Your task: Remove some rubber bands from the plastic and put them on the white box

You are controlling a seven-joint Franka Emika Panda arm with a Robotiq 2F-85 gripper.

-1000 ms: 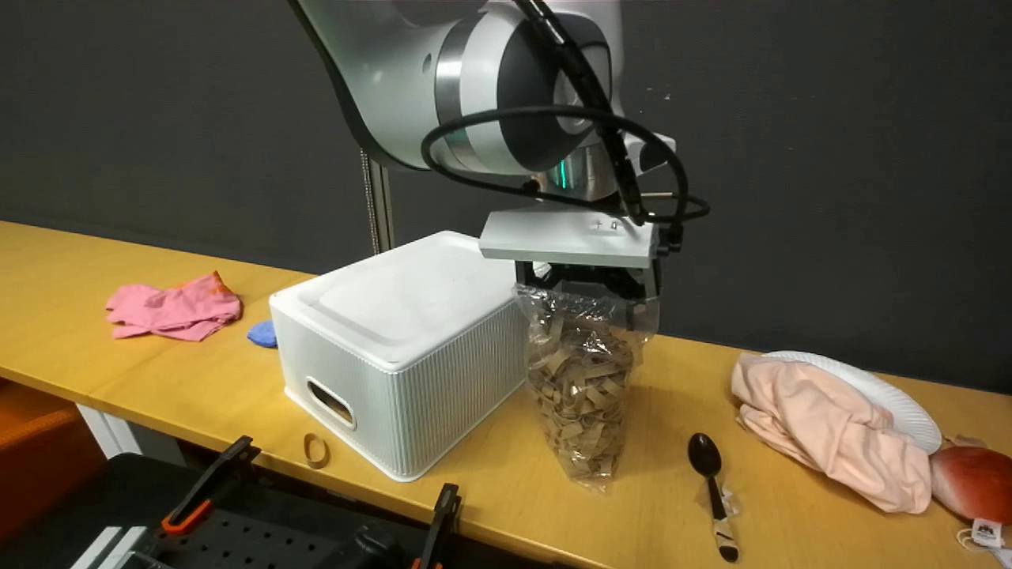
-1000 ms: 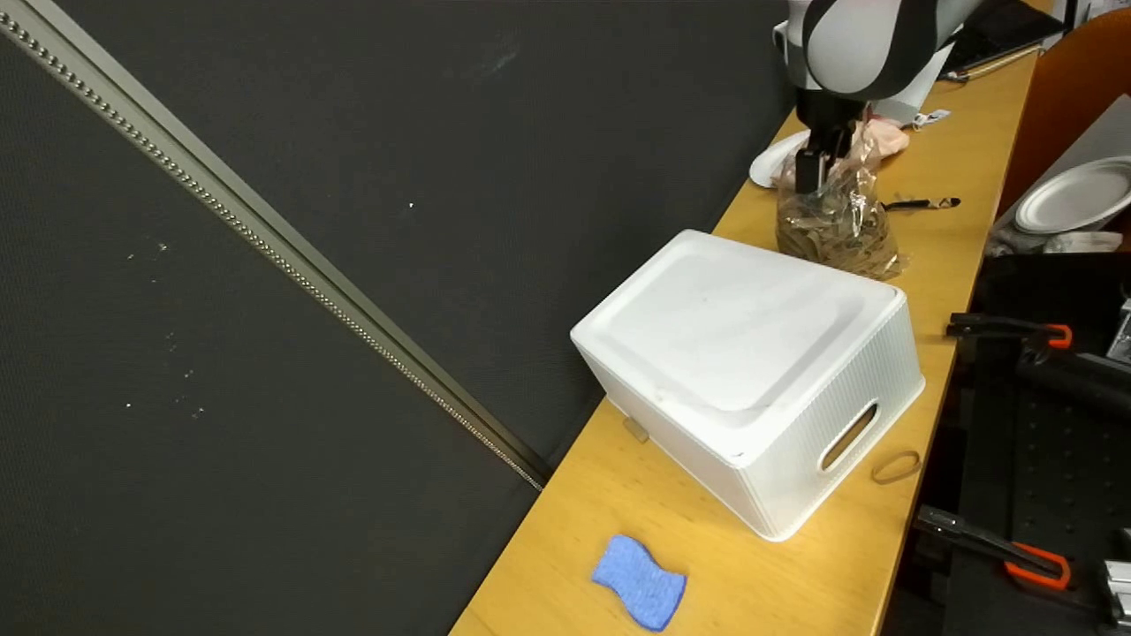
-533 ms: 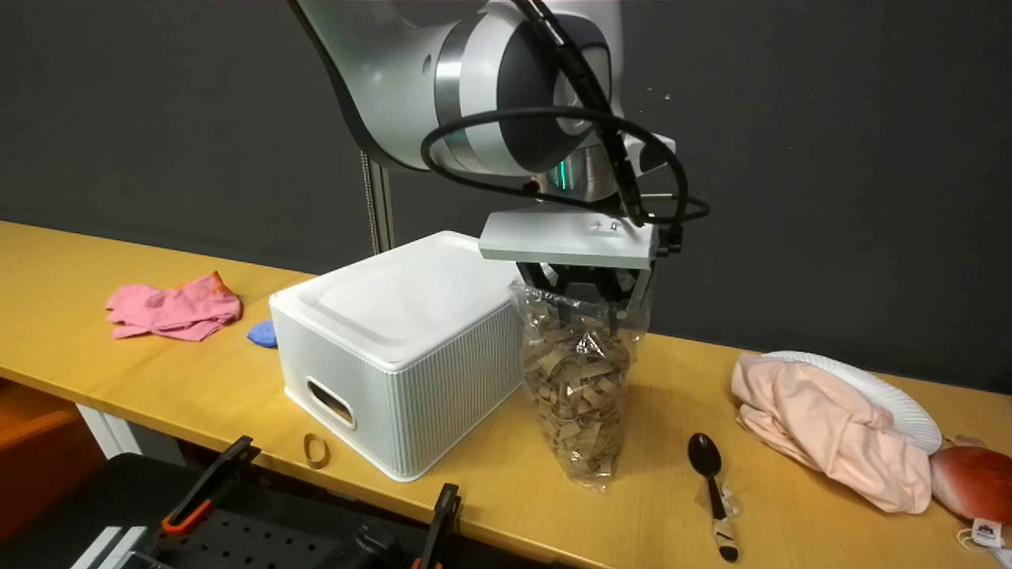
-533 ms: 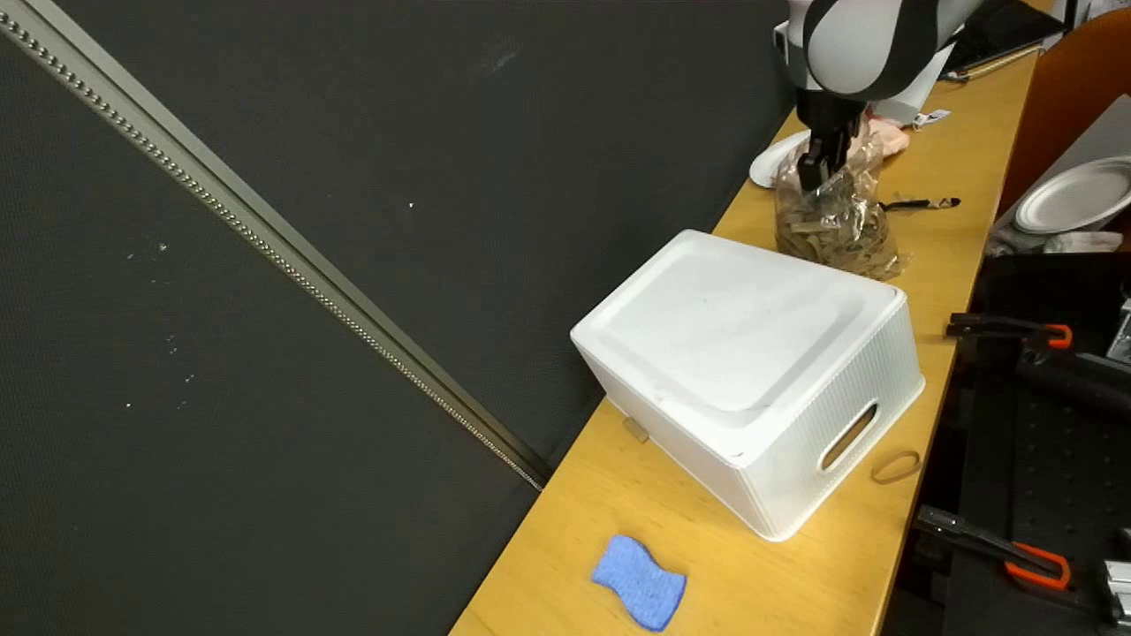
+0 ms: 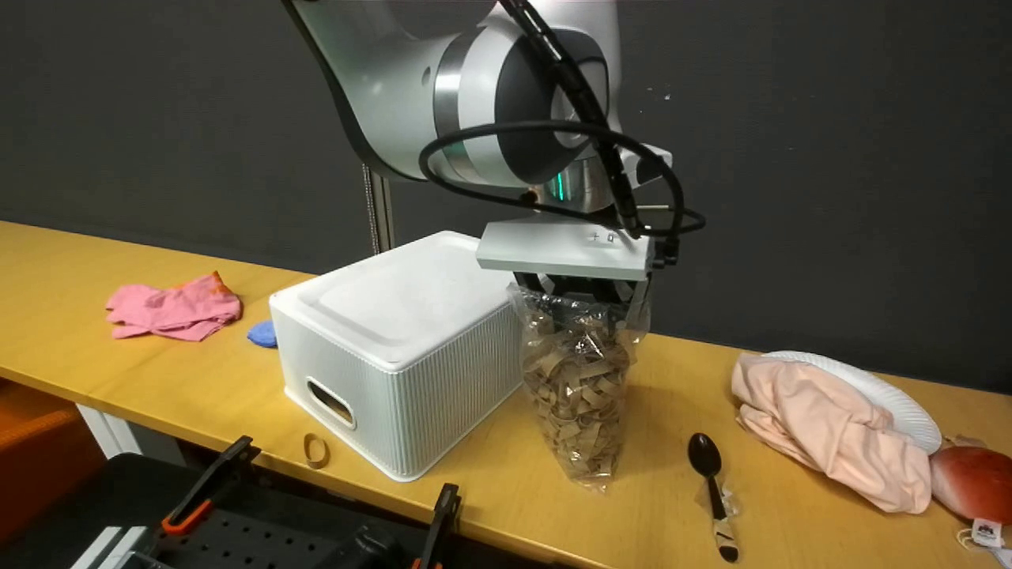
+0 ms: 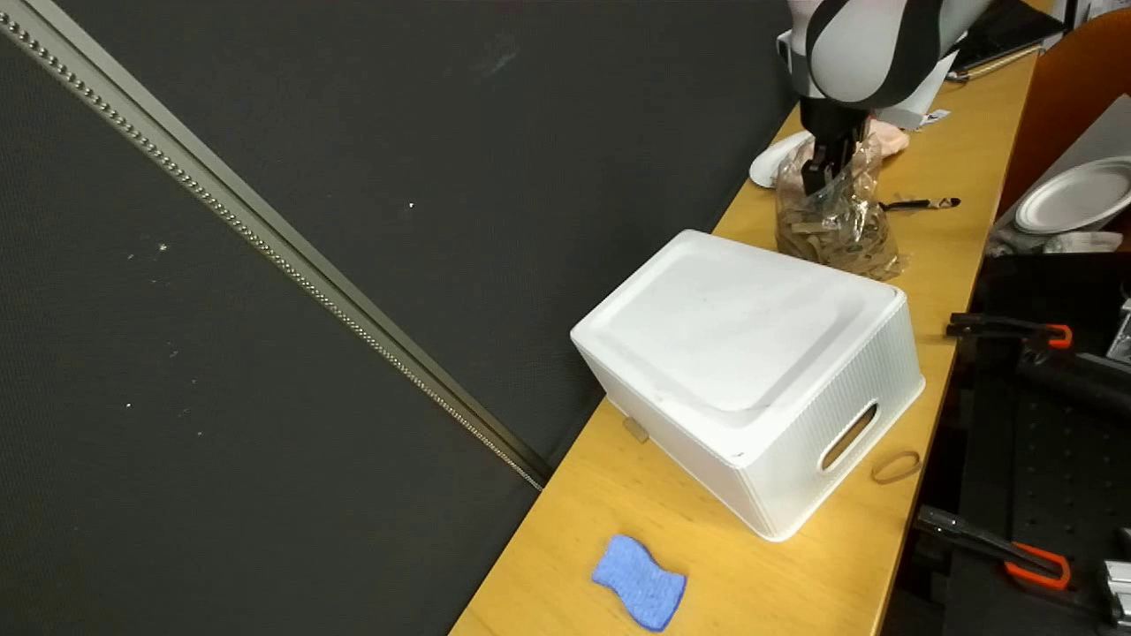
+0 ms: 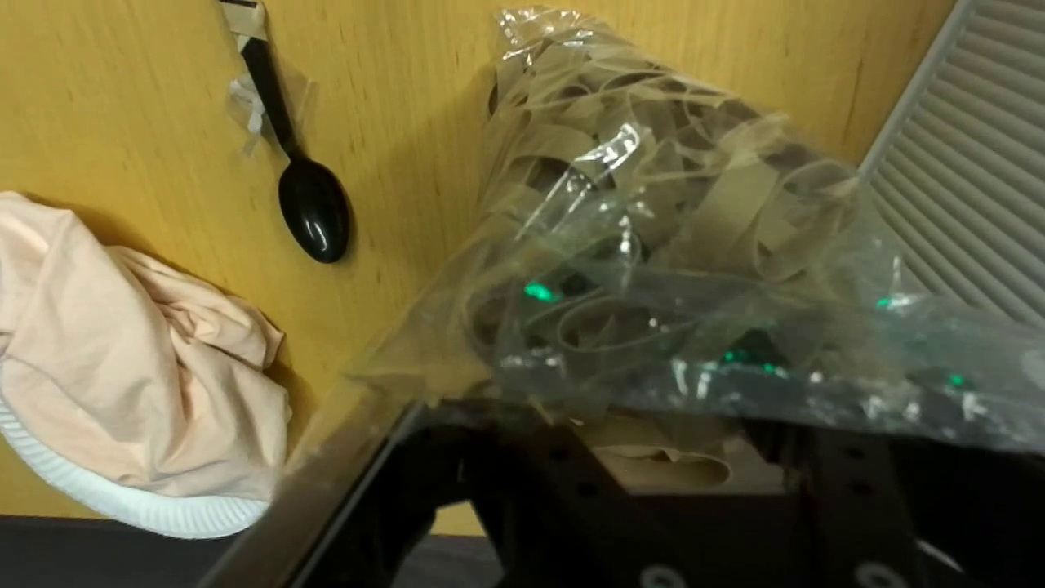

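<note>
Where the wrist view is nearest, along its lower edge, the Robotiq gripper (image 7: 694, 445) stands with its two fingers apart, a gap between them, inside the mouth of a clear plastic bag (image 7: 653, 302). Film blurs the tips, and I cannot tell whether they touch the tan rubber bands (image 7: 739, 196) packed below, in that frame's upper middle. Reaching in is the step in hand, as I judge it; nothing seems gripped yet, and the placing is all to come. The next move wants a little more depth, a closing on a few bands, then a straight lift slow enough for the film to drop away rather than ride up with them. In an exterior view the Franka arm (image 5: 482, 95) leans in from the top of the frame, wrist bent so the gripper points straight down, just right of centre. Beneath it the bag stands mouth-up on the wooden table (image 5: 656, 518), just beside the ribbed white box (image 5: 462, 399) at centre left; whether those two touch I cannot tell. Farther off, at the right edge, a peach cloth (image 5: 830, 431) partly covers a paper plate (image 5: 901, 399).
</note>
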